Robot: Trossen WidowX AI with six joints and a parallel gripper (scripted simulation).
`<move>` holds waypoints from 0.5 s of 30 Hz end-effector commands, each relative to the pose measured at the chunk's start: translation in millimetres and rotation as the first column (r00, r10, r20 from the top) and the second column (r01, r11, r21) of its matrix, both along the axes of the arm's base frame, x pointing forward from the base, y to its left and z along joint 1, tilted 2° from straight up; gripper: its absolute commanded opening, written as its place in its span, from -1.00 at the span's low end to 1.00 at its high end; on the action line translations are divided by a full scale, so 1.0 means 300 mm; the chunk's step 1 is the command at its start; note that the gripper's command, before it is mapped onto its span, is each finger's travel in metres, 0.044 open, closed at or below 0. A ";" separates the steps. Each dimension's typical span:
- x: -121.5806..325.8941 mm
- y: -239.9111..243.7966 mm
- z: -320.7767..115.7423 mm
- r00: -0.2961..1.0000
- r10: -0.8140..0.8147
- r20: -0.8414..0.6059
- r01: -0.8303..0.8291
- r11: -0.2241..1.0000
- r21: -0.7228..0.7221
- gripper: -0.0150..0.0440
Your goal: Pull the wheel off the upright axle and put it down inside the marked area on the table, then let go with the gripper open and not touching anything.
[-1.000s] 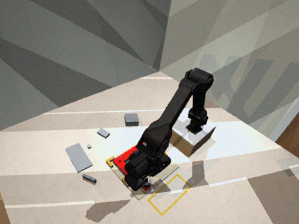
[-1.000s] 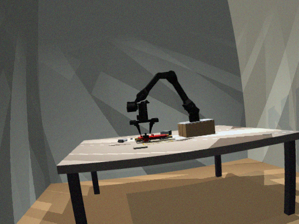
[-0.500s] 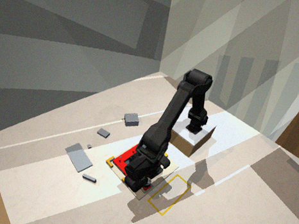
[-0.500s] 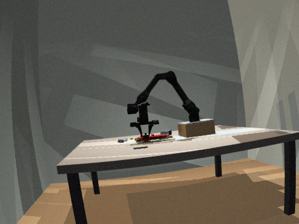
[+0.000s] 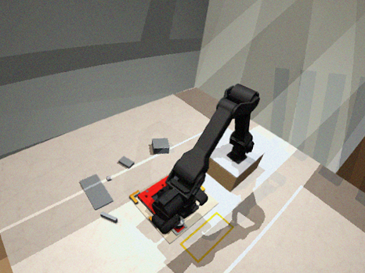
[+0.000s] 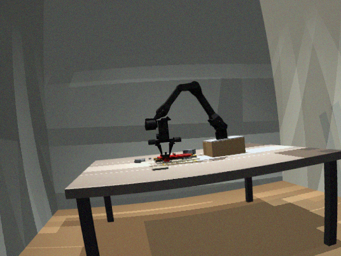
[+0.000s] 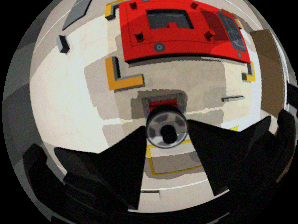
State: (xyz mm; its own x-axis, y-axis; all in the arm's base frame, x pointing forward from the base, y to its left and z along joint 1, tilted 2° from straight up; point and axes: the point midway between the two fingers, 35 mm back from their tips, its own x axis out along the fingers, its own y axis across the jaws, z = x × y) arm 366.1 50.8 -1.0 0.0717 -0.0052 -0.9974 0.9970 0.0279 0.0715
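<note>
Wheel (image 5: 180, 223) (image 7: 167, 131), round and silvery-gray with dark patches and a black center, pinched in the claw (image 5: 178, 223) (image 6: 165, 155) (image 7: 166, 127).
</note>
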 end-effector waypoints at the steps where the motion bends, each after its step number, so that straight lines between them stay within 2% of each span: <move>1: -0.001 0.000 0.006 1.000 0.000 -0.001 0.000 1.000 0.000 -0.49; 15: -0.001 0.000 0.021 1.000 0.000 -0.001 0.000 1.000 0.000 -0.49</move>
